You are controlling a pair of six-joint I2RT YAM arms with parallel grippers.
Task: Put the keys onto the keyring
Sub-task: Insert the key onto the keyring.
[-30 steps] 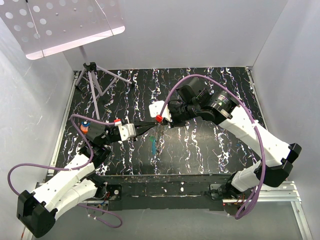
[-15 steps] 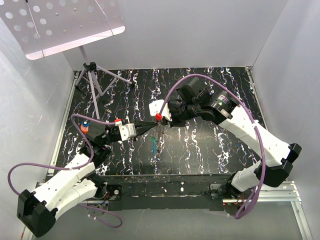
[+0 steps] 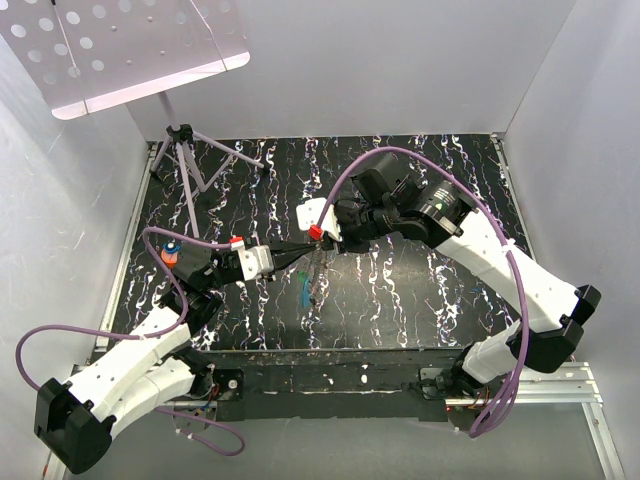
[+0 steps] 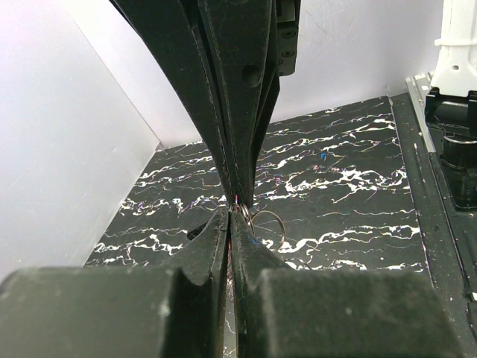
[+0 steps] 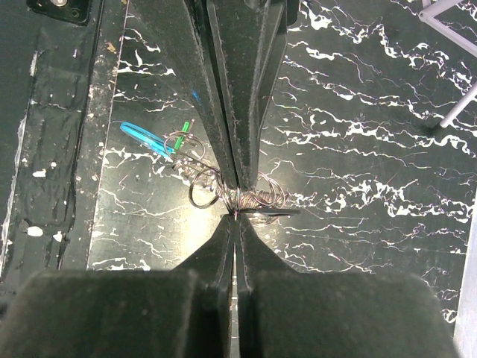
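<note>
We see our left gripper and right gripper both clenched, meeting tip to tip above the table. Each seems to nip the keyring, whose wire loops bunch right at the fingertips, though the tangle is too fine to be sure. A blue key lies just left of the right gripper's tip, beside the loops, in its wrist view.
</note>
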